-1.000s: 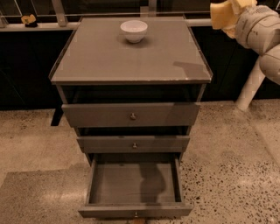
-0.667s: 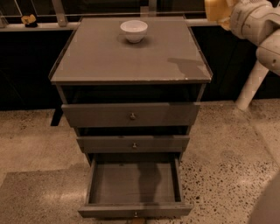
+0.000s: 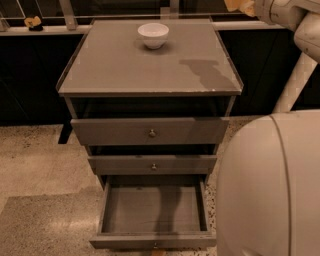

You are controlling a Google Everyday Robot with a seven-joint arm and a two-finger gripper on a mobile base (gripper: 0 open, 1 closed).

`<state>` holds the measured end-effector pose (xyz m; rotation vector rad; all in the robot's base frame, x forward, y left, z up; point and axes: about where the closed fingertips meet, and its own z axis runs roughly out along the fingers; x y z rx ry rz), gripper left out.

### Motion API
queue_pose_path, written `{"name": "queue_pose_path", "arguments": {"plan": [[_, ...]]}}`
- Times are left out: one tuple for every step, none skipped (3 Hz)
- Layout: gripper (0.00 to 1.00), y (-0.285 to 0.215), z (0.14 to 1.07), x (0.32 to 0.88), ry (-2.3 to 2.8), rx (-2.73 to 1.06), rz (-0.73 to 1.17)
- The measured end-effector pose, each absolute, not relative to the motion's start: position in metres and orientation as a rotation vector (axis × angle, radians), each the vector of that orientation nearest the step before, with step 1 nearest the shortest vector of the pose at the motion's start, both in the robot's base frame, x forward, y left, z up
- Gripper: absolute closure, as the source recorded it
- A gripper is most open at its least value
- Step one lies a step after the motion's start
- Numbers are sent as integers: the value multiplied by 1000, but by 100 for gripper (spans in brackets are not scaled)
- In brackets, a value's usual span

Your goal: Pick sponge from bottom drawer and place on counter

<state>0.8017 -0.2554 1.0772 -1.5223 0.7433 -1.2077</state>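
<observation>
a: gripper status?
b: gripper (image 3: 249, 7) is in the top right corner of the view, up past the counter's back right corner. it's closed on the sponge (image 3: 234, 5): pale yellow, soft, lumpy edge, mostly cropped by the top edge.
a: surfaces?
b: counter (image 3: 125, 70) is a flat matte grey slab with a thin raised rim, front edge chipped at right. dull dark patch (image 3: 206, 71) on its right side. white bowl (image 3: 153, 35), glossy and round, sits near the back, well apart from the sponge. bottom drawer (image 3: 150, 210) is pulled out: shallow grey box, plain panel inside, small round metal knob. two upper drawers (image 3: 120, 131) are partly out. floor (image 3: 35, 160) is speckled terrazzo.
a: delta vs 1 s ago?
b: gripper and sponge have moved up and left, so more of the sponge is cut off. smooth pale rounded robot shell (image 3: 270, 185) has come in and fills the lower right, beside the bottom drawer. cabinet and bowl unchanged.
</observation>
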Motion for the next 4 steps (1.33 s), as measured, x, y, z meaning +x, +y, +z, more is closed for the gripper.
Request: {"name": "queue_pose_path", "arguments": {"plan": [[100, -255, 1076, 803, 738, -1543, -1196], [100, -270, 1061, 809, 709, -1672, -1178], [100, -271, 1035, 810, 670, -1812, -1054], [100, -240, 1047, 807, 589, -1824, -980]]}}
